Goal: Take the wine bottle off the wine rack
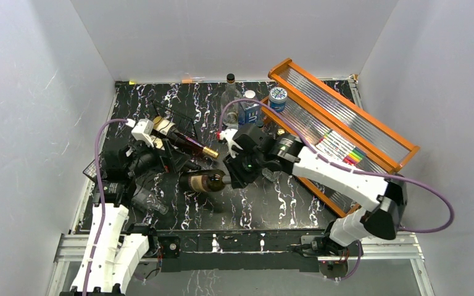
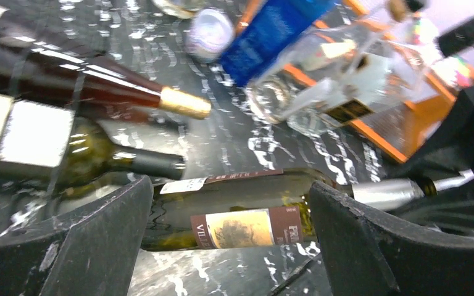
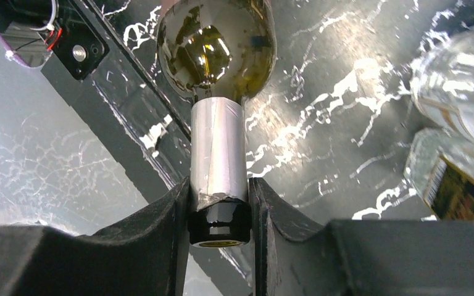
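Four bottles showed at the rack (image 1: 168,157). You had the right gripper (image 3: 219,185) clenched on the foil-wrapped neck of one, the wine bottle (image 3: 216,49). It lay roughly level over the tabletop (image 1: 265,203), just right of the rack. Your left gripper (image 2: 228,191) was released, jaws wide, facing that bottle's side and grasping nothing.

Progress, as I judged it: grasp made, bottle mostly drawn out. Its base sat close to the rack's edge, and I couldn't tell if it was free of the wire. Left to do: pull it fully away.

A red bottle (image 2: 86,80) with a gold cap, a green bottle (image 2: 92,151) with a black cap and a clear glass bottle lay at the rack.

- Wine bottle: glossy olive glass, round shoulder, smooth silver foil, black mouth, cream-and-maroon paper label (image 2: 247,227).
- Rack: thin black wire, see-through.
- Tabletop: shiny black with white marbling.
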